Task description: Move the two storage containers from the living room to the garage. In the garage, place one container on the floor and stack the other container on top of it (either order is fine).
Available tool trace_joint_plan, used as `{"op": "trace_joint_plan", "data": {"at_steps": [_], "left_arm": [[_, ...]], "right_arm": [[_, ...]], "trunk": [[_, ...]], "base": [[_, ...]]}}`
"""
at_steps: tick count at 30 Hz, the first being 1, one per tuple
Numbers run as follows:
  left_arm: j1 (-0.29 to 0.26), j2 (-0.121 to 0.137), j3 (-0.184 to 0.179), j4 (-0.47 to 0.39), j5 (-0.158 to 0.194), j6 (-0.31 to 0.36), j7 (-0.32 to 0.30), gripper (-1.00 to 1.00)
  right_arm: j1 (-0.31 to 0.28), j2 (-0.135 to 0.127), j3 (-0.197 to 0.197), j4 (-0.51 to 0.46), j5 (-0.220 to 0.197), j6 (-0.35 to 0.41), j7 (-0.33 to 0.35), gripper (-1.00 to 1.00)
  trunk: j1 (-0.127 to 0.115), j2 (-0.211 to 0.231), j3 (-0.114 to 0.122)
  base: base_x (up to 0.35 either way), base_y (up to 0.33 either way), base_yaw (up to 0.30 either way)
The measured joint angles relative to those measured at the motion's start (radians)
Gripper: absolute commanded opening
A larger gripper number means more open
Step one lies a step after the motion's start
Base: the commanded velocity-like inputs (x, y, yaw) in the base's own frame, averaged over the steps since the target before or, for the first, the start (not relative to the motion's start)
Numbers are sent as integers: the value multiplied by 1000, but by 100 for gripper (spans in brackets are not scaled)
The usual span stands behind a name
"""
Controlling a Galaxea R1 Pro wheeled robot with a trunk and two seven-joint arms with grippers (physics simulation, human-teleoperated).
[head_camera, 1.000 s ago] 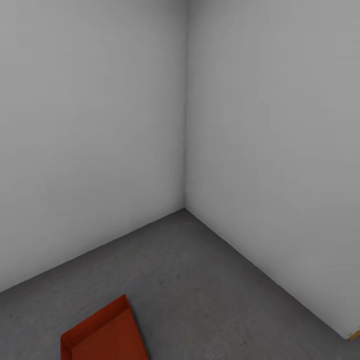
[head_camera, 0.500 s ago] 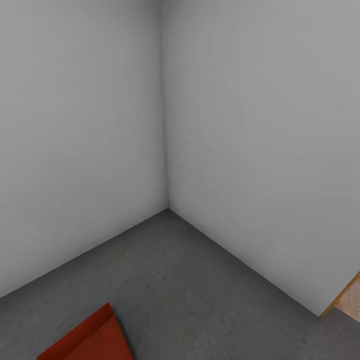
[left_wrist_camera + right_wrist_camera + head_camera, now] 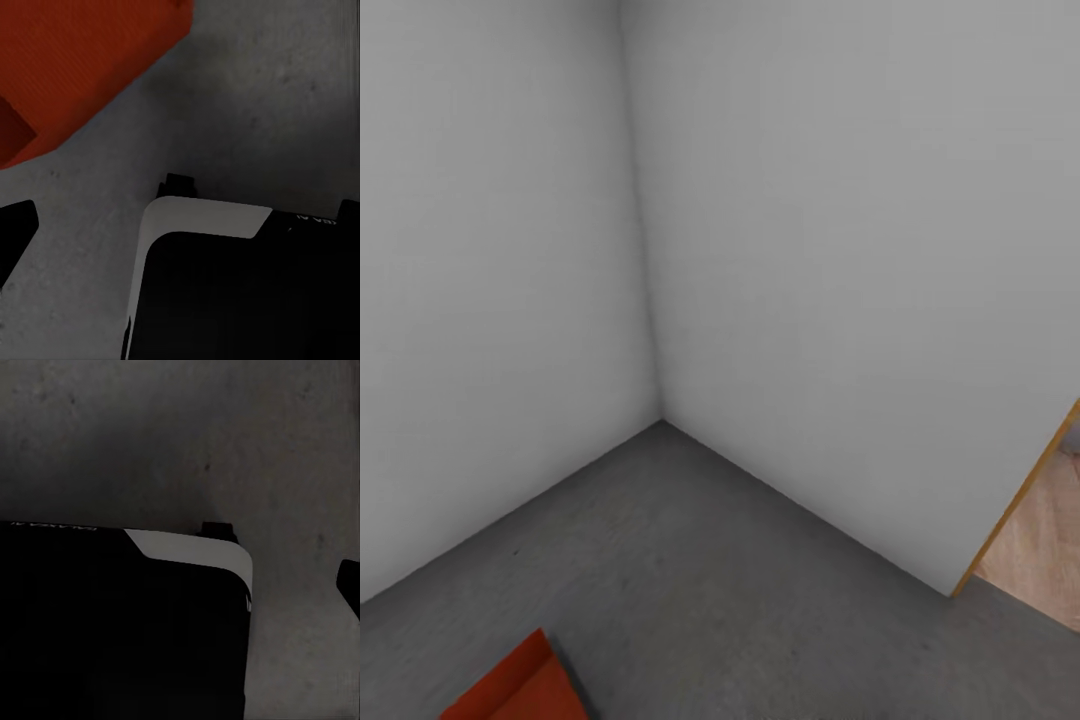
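**One container on the garage floor near a bare corner**

A storage container [image 3: 515, 690], orange-red, sits on the dark grey concrete floor [image 3: 740, 600] at the lower left of the head view, cut off by the frame edge. In the left wrist view it fills the upper left [image 3: 82, 67], above the robot's black and white base [image 3: 225, 285]. Two white-grey walls [image 3: 840, 280] meet at the corner. At the right edge, a wood-trimmed doorway [image 3: 1015, 505] opens onto light planks. Whether either end effector is apart or together cannot be told.
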Motion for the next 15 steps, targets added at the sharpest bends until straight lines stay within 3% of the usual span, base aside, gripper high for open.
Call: {"op": "trace_joint_plan", "data": {"at_steps": [7, 15], "left_arm": [[0, 0, 0, 0, 0, 0, 0, 100], [0, 0, 0, 0, 0, 0, 0, 100]], "right_arm": [[0, 0, 0, 0, 0, 0, -2, 100], [0, -1, 0, 0, 1, -1, -9, 100]], "trunk": [[0, 0, 0], [0, 0, 0]], "base": [[0, 0, -270], [0, 0, -75]]}}
